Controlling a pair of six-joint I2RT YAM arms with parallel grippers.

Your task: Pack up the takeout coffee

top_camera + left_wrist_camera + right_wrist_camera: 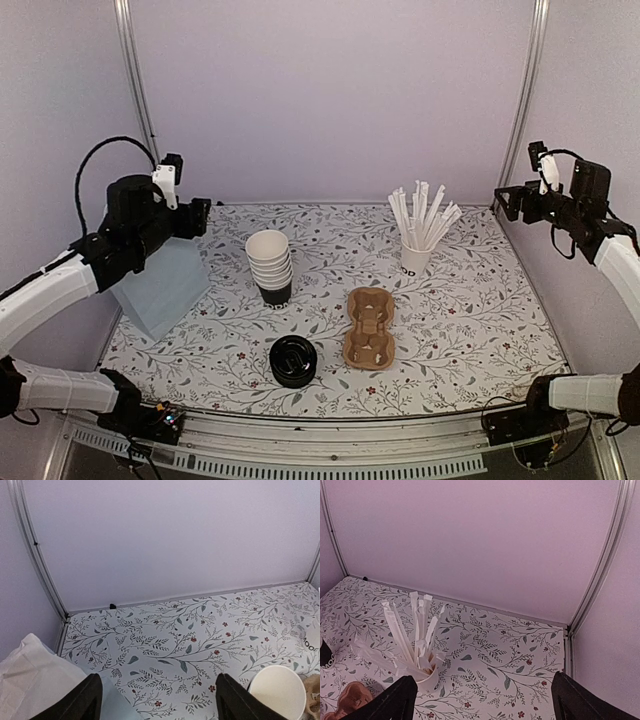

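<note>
No single black cup stands apart in any view. A nested stack of whitish-rimmed cups (270, 264) with a black bottom cup stands mid-table; its top rim shows in the left wrist view (277, 694). A round black lid (293, 361) lies near the front, either one lid or a stack. My left gripper (196, 216) is open and empty, raised at the far left above a pale blue paper pile (163, 289); in its own view (157, 702) the jaws stand wide apart. My right gripper (511, 201) is open and empty, raised at the far right, jaws wide in its view (485, 705).
A brown cardboard cup carrier (369, 327) lies right of the lid. A white cup of paper-wrapped straws (413, 254) stands at the back right and shows in the right wrist view (421, 672). Walls and metal posts close the back and both sides.
</note>
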